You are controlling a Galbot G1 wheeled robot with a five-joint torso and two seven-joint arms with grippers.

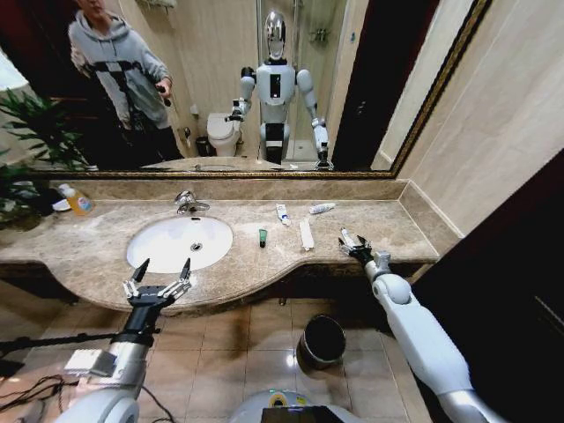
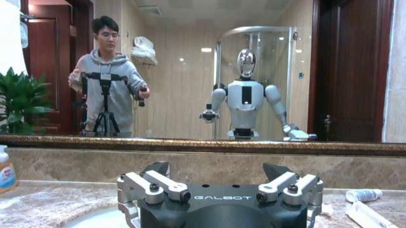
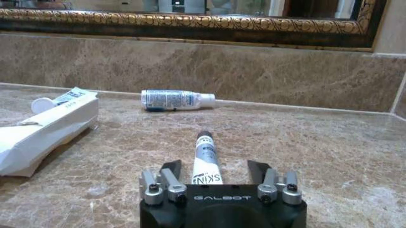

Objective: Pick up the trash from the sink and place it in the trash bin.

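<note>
Trash bin [image 1: 322, 340]: dark, round, on the floor tiles below the counter edge, nearer the robot than anything on the counter, between the two arms. Judged: it sits there so that an arm can swing back from the counter and drop an item in

Left gripper [image 1: 159, 278]: released, fingers spread wide, hovering at the front rim of the sink [image 1: 141, 236], holding nothing. Basin itself looks empty of trash, so this arm reads as waiting

Right gripper [image 3: 214, 176]: low over the marble counter [image 1: 388, 231] near its right front, fingers parted on either side of a small white tube [image 3: 206, 161] that lies lengthwise between them, dark cap pointing away from the wrist. Not clenched; gaps visible on both sides of the tube. Judged: the gripper is lined up along the tube's length so the fingers can close across its narrow width — step in hand is the grasp of this piece

Beyond, on the counter: long flat white packet [image 1: 306, 234], tiny dark-green tube [image 1: 263, 236] just right of the basin, a white tube [image 1: 282, 214] behind them, another white tube [image 1: 322, 208] close to the back wall. All lying flat, apart from one another

Far left by the wall: yellow bottle [image 1: 78, 203], not trash

Progress judged: early; no piece seen in the bin yet
</note>
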